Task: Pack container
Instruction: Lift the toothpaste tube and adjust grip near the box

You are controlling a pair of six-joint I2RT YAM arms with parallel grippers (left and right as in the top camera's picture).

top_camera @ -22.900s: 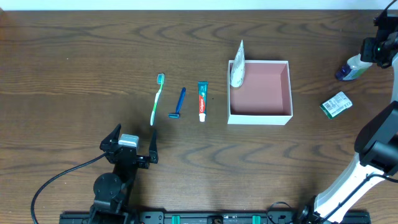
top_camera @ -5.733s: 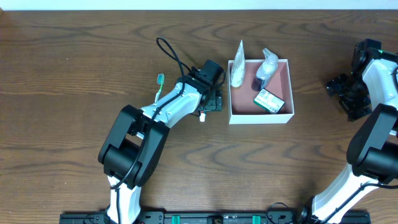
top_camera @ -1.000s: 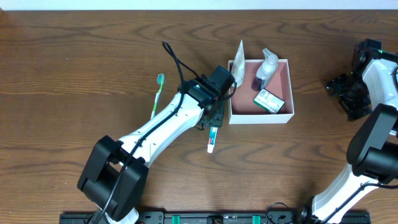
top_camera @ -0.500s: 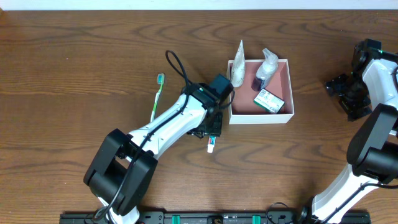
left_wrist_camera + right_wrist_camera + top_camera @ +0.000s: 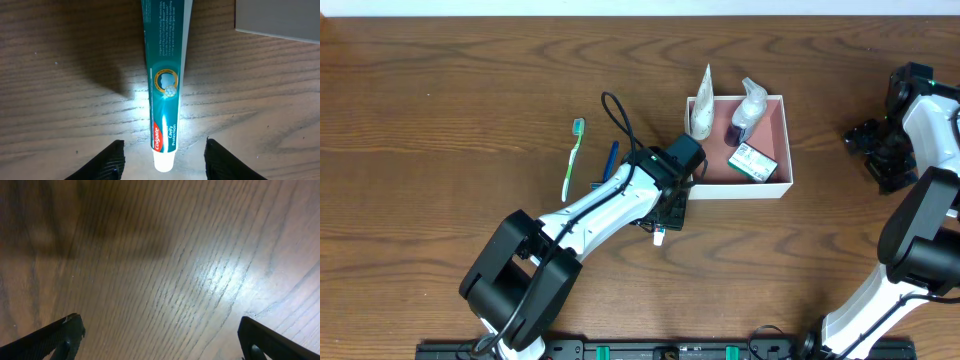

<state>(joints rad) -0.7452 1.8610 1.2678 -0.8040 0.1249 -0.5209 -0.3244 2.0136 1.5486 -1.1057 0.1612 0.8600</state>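
The container point(image 5: 782, 140), a square white box with a pink inside, holds a white pouch point(image 5: 701, 108), a spray bottle point(image 5: 748, 108) and a green-and-white packet point(image 5: 753, 162). A teal toothpaste tube point(image 5: 165, 85) lies flat on the table just left of the box's front corner point(image 5: 280, 22); overhead only its white cap end point(image 5: 660, 238) shows. My left gripper point(image 5: 165, 167) point(image 5: 667, 215) hangs over it, open, with the cap between the fingers point(image 5: 111, 161) and a gap on each side. My right gripper point(image 5: 165, 342) point(image 5: 872, 158) stands wide open over bare wood at the far right.
A green-and-white toothbrush point(image 5: 572, 160) and a blue razor point(image 5: 610, 162) lie left of the left arm. The left arm's black cable point(image 5: 616, 110) loops above its wrist. The right arm point(image 5: 920, 200) runs along the right edge.
My left gripper has moved right and down over the toothpaste tube, hiding all but its cap from above. The right arm has moved and come down, and its gripper has opened.
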